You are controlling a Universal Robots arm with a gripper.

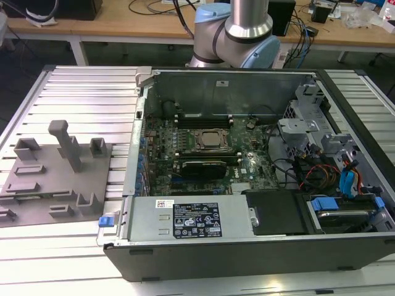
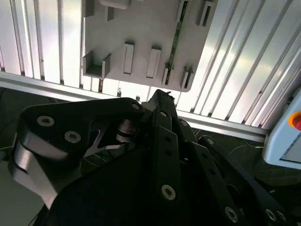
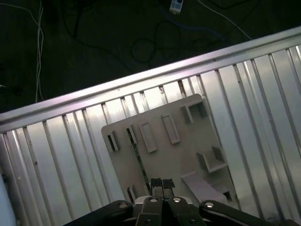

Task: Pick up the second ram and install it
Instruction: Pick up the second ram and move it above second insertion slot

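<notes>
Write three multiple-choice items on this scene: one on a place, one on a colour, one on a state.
1. The second ram sits:
A) on the floor
B) on edge in the fixture plate
C) on a wooden desk

2. The fixture plate is:
A) grey
B) red
C) yellow

3. The computer case is:
A) closed
B) open on top
C) upside down

Answers:
1 B, the green stick stands in a plate slot in the second wrist view.
2 A, it is plainly grey.
3 B, the motherboard shows inside.
</notes>
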